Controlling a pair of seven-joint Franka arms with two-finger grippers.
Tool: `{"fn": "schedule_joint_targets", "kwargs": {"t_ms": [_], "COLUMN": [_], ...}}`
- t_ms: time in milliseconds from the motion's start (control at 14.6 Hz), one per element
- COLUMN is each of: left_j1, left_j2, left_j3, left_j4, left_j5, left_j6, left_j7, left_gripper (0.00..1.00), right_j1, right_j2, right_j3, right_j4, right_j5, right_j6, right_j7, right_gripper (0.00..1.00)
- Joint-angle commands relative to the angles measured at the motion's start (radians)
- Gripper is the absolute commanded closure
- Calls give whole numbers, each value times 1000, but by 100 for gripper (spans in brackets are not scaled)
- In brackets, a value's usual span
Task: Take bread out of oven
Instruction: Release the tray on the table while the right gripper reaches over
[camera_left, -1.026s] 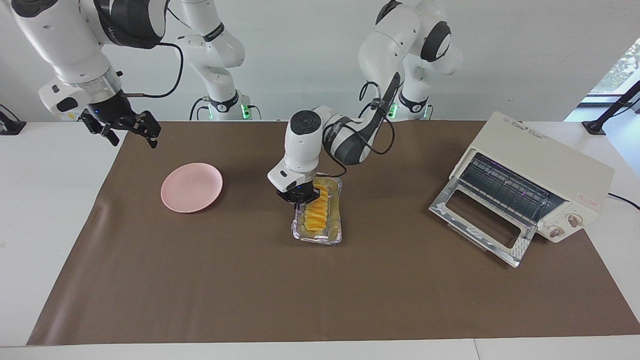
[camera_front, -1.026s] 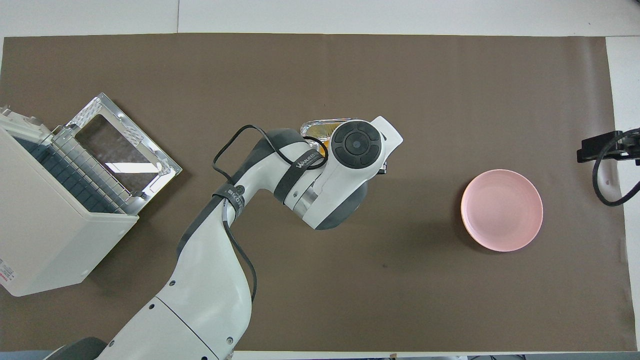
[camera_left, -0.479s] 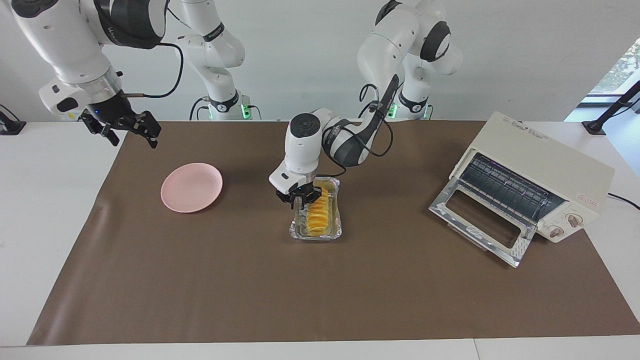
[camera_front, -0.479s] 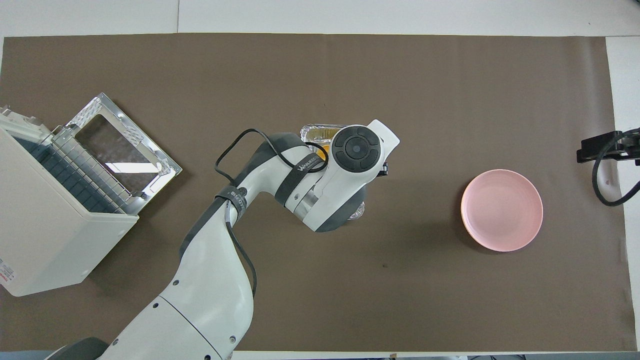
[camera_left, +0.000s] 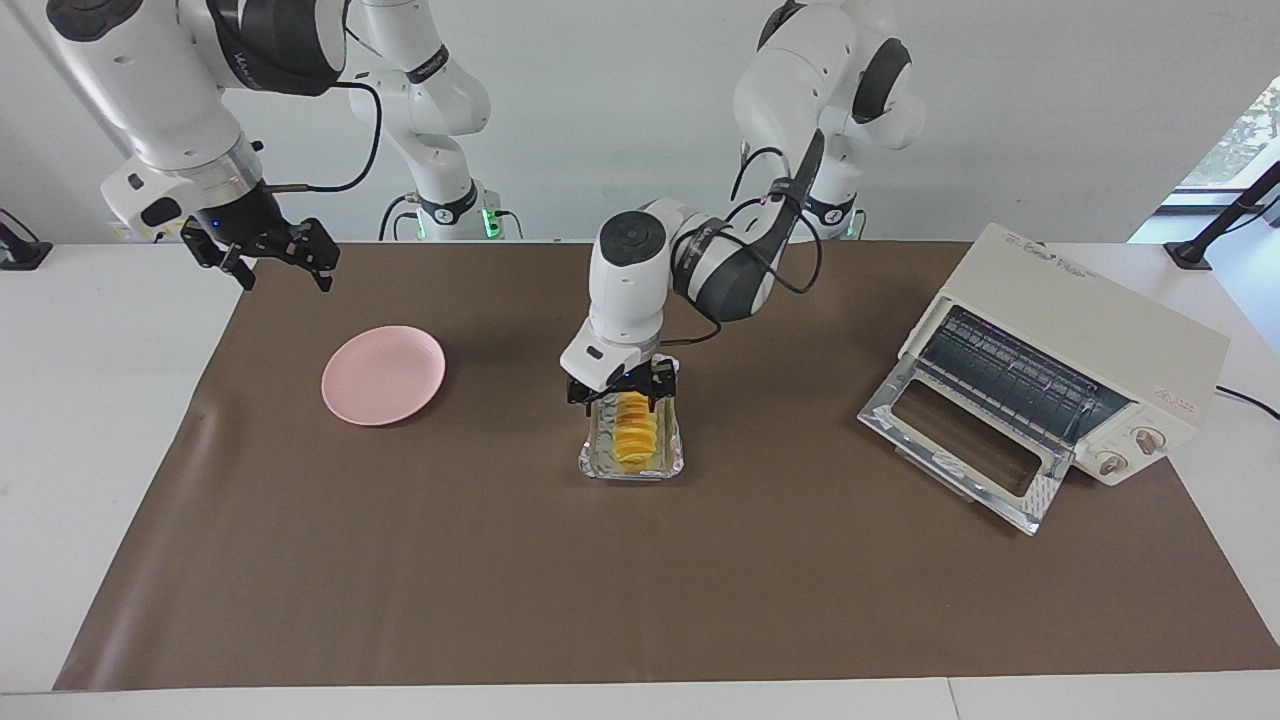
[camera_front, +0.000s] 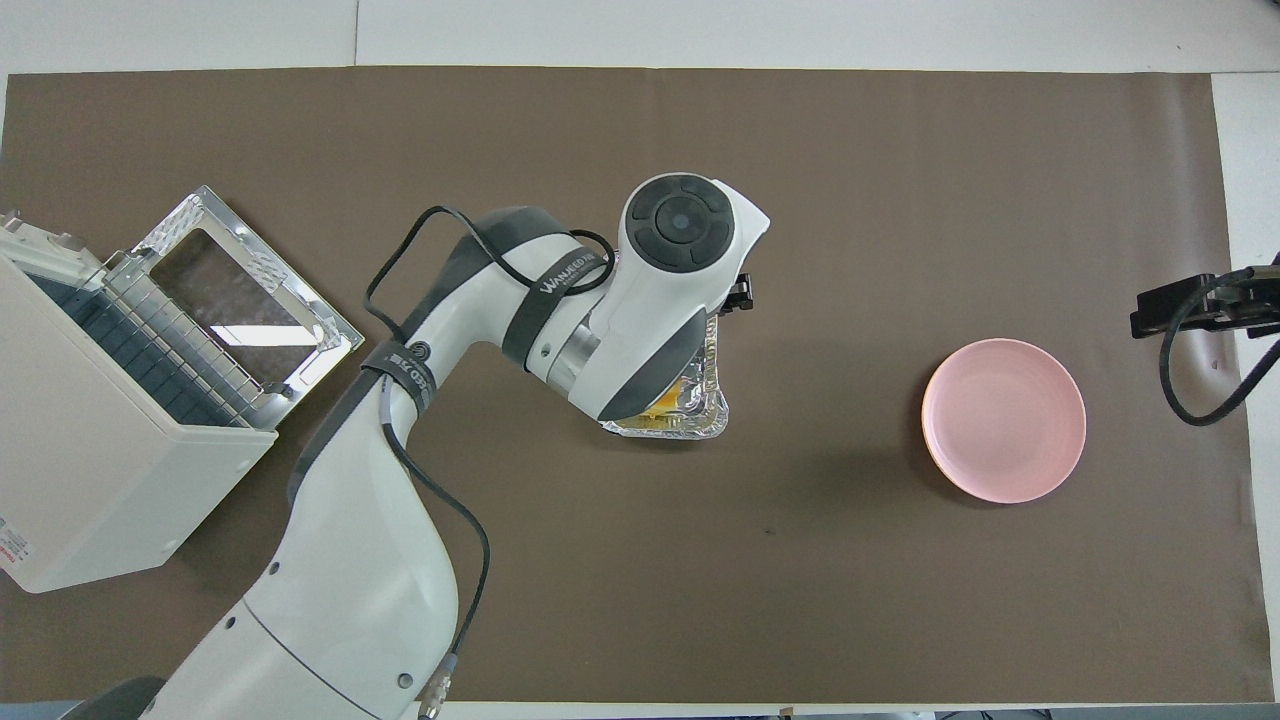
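Bench (camera_left: 80, 420) edges are showing white around a brown mat (camera_left: 640, 580) that is covering most of the top. The right hand (camera_left: 270, 262) is hanging in the air over the middle of the mat's short edge at the right arm's end, its fingers standing apart and gripping nothing; that arm is waiting there. The pink plate (camera_left: 383, 374) is lying on the mat toward the same end, and nothing is lying on it.

Around the middle of the mat the left arm is reaching out from its base and bending down, so that the left hand (camera_left: 622, 388) is hovering just above the middle of the foil tray (camera_left: 600, 462). Its fingers are spread wide on either side of the tray's width and are not gripping anything. The bread (camera_left: 632, 432) is lying lengthwise inside the foil tray, which is sitting flat on the mat; in the overhead view the arm is covering most of both, leaving only a tray corner (camera_front: 712, 420) showing.

Toward the left arm's end of the bench the oven (camera_left: 1090, 340) is standing at an angle, its glass door (camera_left: 965, 450) dropped fully open onto the mat and its wire rack (camera_left: 1010, 378) showing inside. The bread is well apart from the oven.
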Motion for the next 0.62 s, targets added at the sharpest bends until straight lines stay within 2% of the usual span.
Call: {"fn": "schedule_joint_targets", "kwargs": {"t_ms": [0, 342, 547], "left_j1": [104, 284, 421], "left_j2": [-155, -266, -305], "left_j3": [-2, 2, 3], "left_j4": [-63, -80, -99], "left_j5": [-48, -41, -41], "left_j6": [-85, -258, -298], "left_j7": [1, 21, 148], "left_gripper": [0, 0, 0], "right_j1": [12, 66, 112], "right_j2": [-40, -40, -45], "right_j3": [4, 4, 2], "right_j4": [-51, -56, -122], "right_j5": [8, 18, 20], "right_j6": [15, 23, 121], "right_j7": [-40, 42, 95], "right_gripper": [0, 0, 0]}}
